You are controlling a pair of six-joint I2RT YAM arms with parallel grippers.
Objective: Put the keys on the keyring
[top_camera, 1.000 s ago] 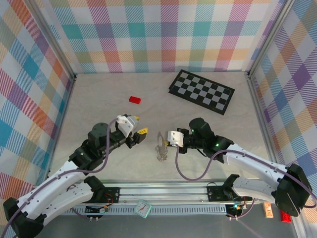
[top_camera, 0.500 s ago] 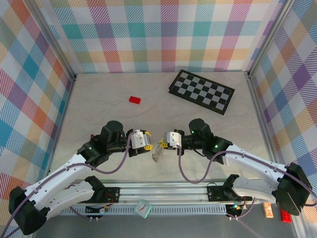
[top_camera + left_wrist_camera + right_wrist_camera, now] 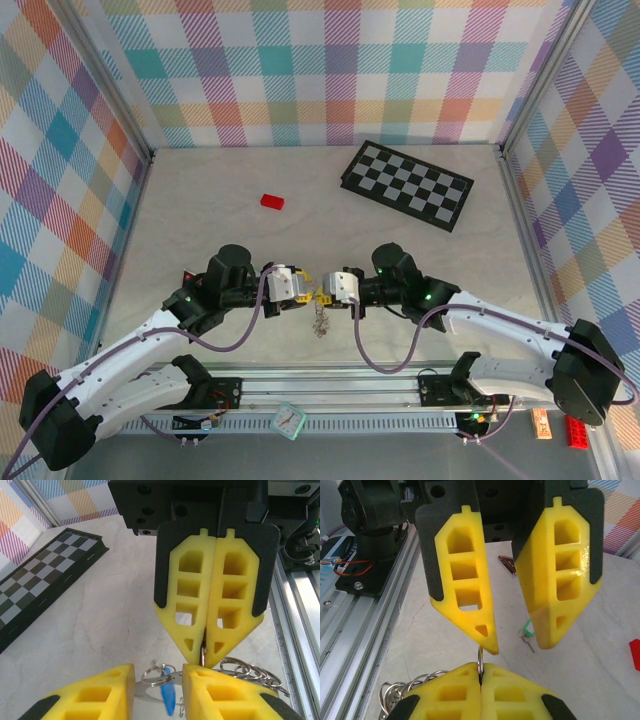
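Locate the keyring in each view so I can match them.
Top external: keyring centre, just above the rail.
Left wrist: keyring bottom right, rail along the right edge.
Right wrist: keyring bottom left, rail along the left edge.
Shared landmark: the rail.

My top camera looks down from 6 o'clock; left wrist faces 3, right wrist 9, both close, sharing the ring (image 3: 245, 672) (image 3: 405, 690).

Keyring (image 3: 321, 322) hangs between left pincer (image 3: 159, 690) and right pincer (image 3: 481, 680).
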